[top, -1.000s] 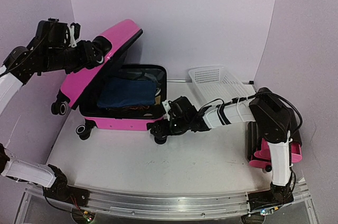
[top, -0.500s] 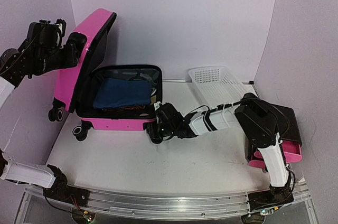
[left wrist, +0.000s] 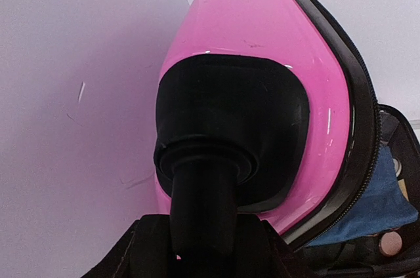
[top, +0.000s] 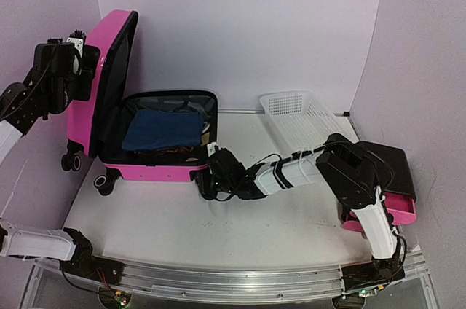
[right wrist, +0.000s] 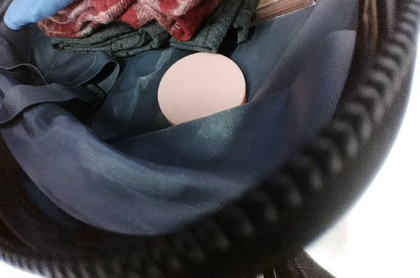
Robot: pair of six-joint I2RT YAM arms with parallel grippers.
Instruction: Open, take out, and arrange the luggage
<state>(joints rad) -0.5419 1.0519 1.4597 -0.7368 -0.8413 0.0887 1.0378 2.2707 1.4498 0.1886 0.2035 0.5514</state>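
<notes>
While the luggage (top: pixel 156 170) is lying open at ten o'clock on the worktop (top: pixel 218 229), the left gripper (top: pixel 76 50) is propping its upright lid and the right gripper (top: pixel 215 174) is nosing the front rim; the left one is about half open, but I cannot tell how wide the right one is. Opening is looking done, so unpacking is coming next, probably by reaching for the blue cloth (top: pixel 162 129).

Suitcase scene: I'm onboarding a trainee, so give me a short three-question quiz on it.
1. True or false: the suitcase has its lid standing upright, open.
2. The top cloth inside is: A blue, B green, C white?
3. Which white mesh thing sits to the suitcase's right?
Key: 1 true; 2 A; 3 the basket.
</notes>
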